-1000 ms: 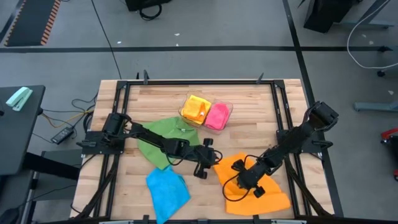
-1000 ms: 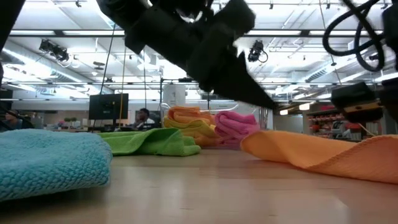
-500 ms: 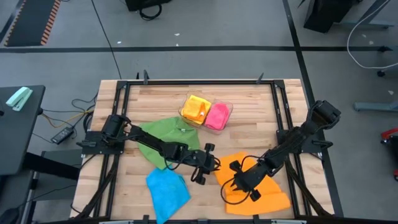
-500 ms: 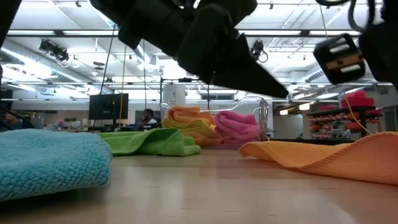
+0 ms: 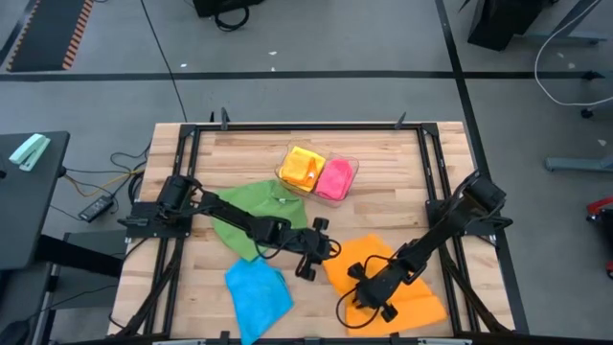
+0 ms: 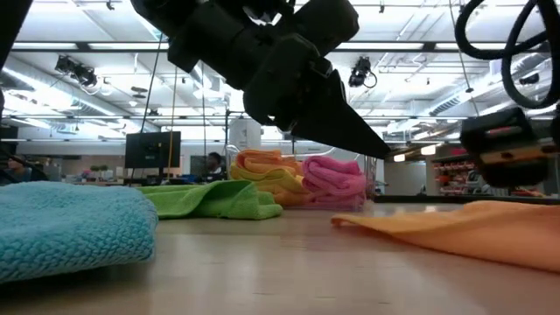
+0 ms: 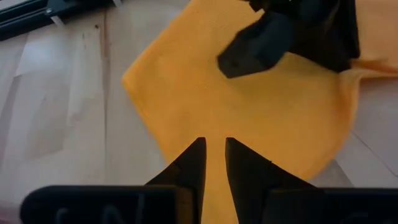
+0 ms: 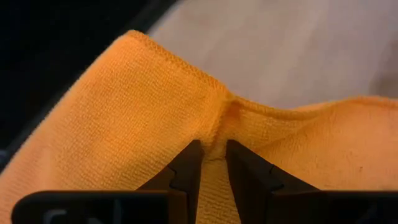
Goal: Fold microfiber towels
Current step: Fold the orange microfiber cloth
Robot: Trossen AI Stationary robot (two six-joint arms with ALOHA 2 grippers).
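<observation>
Six microfiber towels: one green [image 5: 257,213], one blue [image 5: 257,295], two orange [image 5: 402,287], one yellow [image 5: 303,167], one pink [image 5: 334,178]. One clear tray [image 5: 352,165]. Two arms.

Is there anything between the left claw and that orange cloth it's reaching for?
Nothing visible. The left gripper hangs right over the orange towel, fingers nearly together, with bare cloth and then the right gripper ahead. The right gripper is part open on the same towel farther along, beside the left gripper's path rather than in it.

orange towel [image 5: 407,287] partly hidden under right arm
</observation>
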